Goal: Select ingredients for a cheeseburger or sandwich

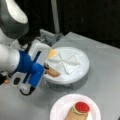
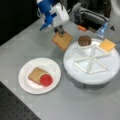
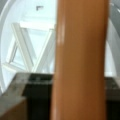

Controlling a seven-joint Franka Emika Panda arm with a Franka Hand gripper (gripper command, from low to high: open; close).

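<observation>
Where wrist view fills with tan bread square (image 3: 80, 60), edge-on, close to lens, sectioned tray (image 3: 27, 50) behind. Gripper (image 2: 60, 31) clamped on bread square (image 2: 62, 40), held above table (image 2: 30, 47) just beside tray rim (image 2: 75, 72). Nearer in a front view: white plate (image 2: 25, 82) with partial sandwich (image 2: 40, 76), bread base under red tomato disc (image 2: 46, 80). Farther: brown patty disc (image 2: 84, 40) and orange cheese square (image 2: 106, 45) in separate tray compartments.

soft blur throughout; even overhead light, dark backdrop, wrist close-up unfocused.
</observation>
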